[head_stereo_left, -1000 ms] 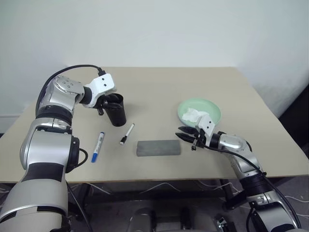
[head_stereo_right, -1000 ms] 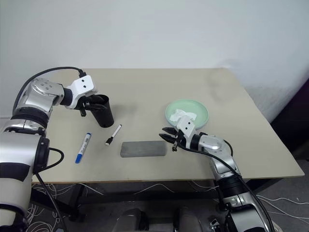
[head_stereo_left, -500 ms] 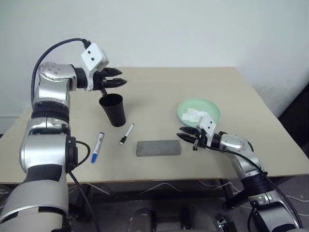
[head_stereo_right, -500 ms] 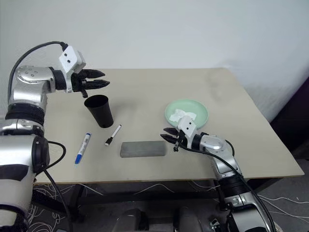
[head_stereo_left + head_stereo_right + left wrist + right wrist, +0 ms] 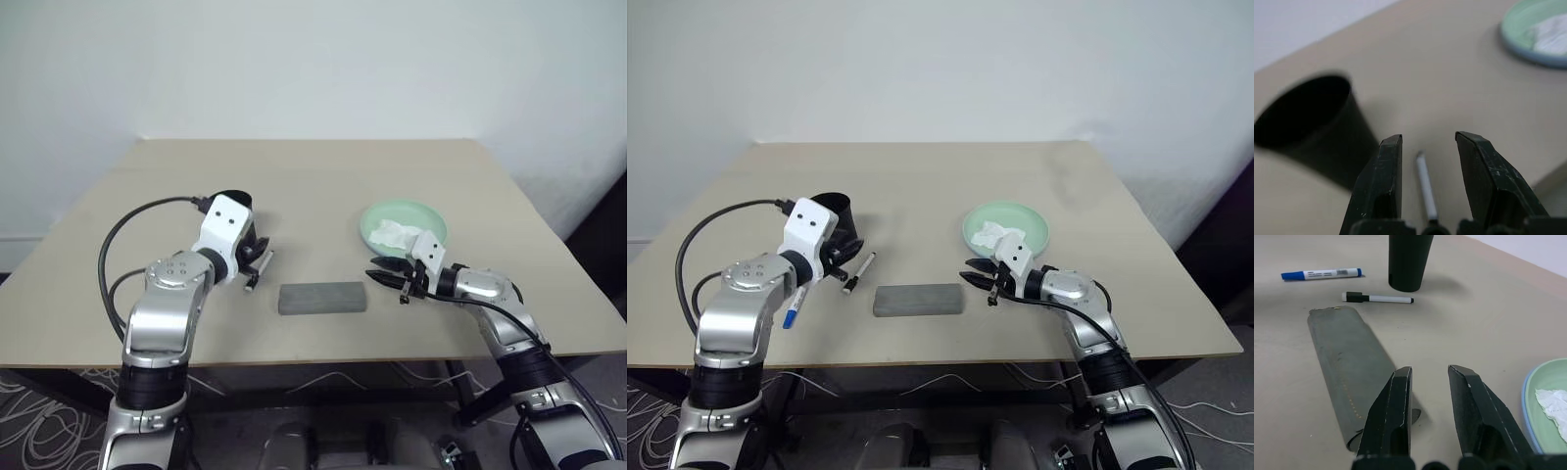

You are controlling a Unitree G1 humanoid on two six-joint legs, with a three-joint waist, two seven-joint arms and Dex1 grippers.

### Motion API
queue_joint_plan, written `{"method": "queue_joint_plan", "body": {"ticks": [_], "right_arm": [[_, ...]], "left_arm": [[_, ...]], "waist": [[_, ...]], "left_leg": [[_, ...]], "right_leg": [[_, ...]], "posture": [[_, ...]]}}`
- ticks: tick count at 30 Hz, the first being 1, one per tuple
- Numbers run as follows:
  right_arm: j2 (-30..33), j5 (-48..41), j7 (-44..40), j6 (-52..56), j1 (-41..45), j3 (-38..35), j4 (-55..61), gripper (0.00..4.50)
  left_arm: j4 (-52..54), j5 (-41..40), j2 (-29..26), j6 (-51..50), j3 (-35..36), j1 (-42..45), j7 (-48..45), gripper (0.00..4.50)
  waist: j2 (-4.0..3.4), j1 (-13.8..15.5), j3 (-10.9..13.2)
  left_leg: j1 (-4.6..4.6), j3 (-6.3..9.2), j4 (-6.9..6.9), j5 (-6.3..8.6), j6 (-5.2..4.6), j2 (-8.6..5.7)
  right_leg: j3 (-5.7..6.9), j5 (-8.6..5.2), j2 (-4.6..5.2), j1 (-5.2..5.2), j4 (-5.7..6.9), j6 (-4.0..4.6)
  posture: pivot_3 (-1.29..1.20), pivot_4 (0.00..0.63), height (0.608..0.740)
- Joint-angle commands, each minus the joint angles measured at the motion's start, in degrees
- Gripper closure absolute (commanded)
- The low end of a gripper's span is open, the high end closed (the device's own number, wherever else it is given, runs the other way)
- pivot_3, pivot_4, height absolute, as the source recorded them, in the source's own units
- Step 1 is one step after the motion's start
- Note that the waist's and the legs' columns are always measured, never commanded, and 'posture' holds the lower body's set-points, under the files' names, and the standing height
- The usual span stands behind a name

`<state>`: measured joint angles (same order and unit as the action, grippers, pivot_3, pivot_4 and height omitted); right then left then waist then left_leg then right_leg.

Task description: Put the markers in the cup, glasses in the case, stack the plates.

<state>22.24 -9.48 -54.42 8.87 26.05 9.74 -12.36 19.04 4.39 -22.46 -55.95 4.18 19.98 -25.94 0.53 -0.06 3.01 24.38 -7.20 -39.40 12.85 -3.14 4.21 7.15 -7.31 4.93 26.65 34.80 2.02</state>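
Now the left gripper (image 5: 1427,181) hangs with its fingers parted and empty, the short black-capped marker (image 5: 1426,188) lying on the table straight between them and the cup (image 5: 1312,127) just beside; I'd drop squarely and clamp mid-barrel before lifting; the right gripper (image 5: 1429,416) idles slack by the case (image 5: 1347,367)

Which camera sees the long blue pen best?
The right wrist view: the blue pen lies whole on the table, blue ends and label plain. In the right eye view the left arm covers part of it, leaving its blue tip peeking out.
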Motion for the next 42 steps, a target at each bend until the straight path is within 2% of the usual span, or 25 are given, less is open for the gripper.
{"method": "queue_joint_plan", "body": {"ticks": [1,3,8,19,27,30,37,38,42], "right_arm": [[-0.1,-0.6,-0.8,-1.5,2.6,-0.6,-0.2,3.27],[-0.3,-0.5,-0.8,-1.6,2.9,-0.5,-0.4,3.27],[-0.7,-0.3,-0.4,-1.6,2.2,-0.4,0.0,3.27],[-0.5,-0.5,2.2,-0.7,-1.0,-1.2,3.2,3.27],[-0.4,-0.7,3.5,-0.3,-2.5,-1.4,4.8,3.27],[-0.3,-0.8,3.8,-0.3,-2.6,-1.5,4.9,3.27],[-0.4,-0.8,4.0,-0.3,-2.1,-1.5,4.7,3.27],[-0.4,-0.8,4.0,-0.3,-2.1,-1.5,4.7,3.27],[-0.4,-0.9,3.7,-0.4,-1.8,-1.4,4.4,3.27]], "left_arm": [[-1.0,2.1,0.9,0.5,-0.5,0.2,5.7,2.76],[-2.5,1.9,1.2,1.0,-0.7,0.5,7.1,2.76],[-9.4,1.0,1.6,2.8,-2.9,2.9,7.4,1.26],[-27.6,-0.1,4.2,9.3,-6.1,10.6,7.7,1.26],[-36.3,0.0,4.7,13.0,-7.1,14.0,8.5,1.26],[-36.5,-0.6,4.7,12.9,-7.5,13.8,7.6,1.84],[-35.9,-2.3,5.5,11.7,-5.7,13.1,8.1,4.28],[-35.8,-2.3,5.5,11.7,-5.7,13.1,8.1,4.48],[-35.6,-2.2,5.3,11.8,-6.4,13.0,8.0,4.48]], "waist": [[0.0,0.0,0.0],[0.0,0.0,0.0],[-0.02,0.0,0.0],[0.01,0.0,0.0],[0.01,0.1,0.0],[0.0,0.0,0.0],[0.01,0.0,0.0],[0.01,0.1,0.0],[0.0,0.1,0.0]], "left_leg": [[0.01,0.02,0.0,0.0,0.0,0.13],[0.05,0.03,0.0,0.0,0.0,0.28],[0.07,0.03,0.04,0.01,0.01,0.32],[0.21,-0.05,0.18,0.03,0.03,-0.15],[0.17,-0.03,0.16,0.03,0.03,-0.14],[0.16,-0.03,0.16,0.03,0.03,-0.15],[0.16,-0.03,0.16,0.03,0.03,-0.13],[0.16,-0.02,0.16,0.03,0.03,-0.14],[0.17,0.0,0.16,0.03,0.03,-0.23]], "right_leg": [[0.04,0.0,-0.01,0.0,-0.02,0.0],[0.08,0.0,-0.01,0.0,-0.03,0.0],[0.15,0.0,0.0,0.05,-0.05,0.0],[-0.06,0.0,0.05,0.28,-0.03,0.0],[-0.05,0.0,0.05,0.26,-0.03,0.0],[-0.05,0.0,0.06,0.24,-0.03,0.0],[-0.05,0.0,0.06,0.28,-0.03,0.0],[-0.05,0.0,0.06,0.27,-0.03,0.0],[-0.08,0.0,0.11,0.23,-0.05,0.0]], "posture": [[0.0,0.0,0.729],[0.0,0.0,0.729],[0.0,0.0,0.729],[0.0,0.0,0.729],[0.0,0.0,0.729],[0.0,0.0,0.729],[0.0,0.0,0.729],[0.0,0.0,0.729],[0.0,0.0,0.729]]}}
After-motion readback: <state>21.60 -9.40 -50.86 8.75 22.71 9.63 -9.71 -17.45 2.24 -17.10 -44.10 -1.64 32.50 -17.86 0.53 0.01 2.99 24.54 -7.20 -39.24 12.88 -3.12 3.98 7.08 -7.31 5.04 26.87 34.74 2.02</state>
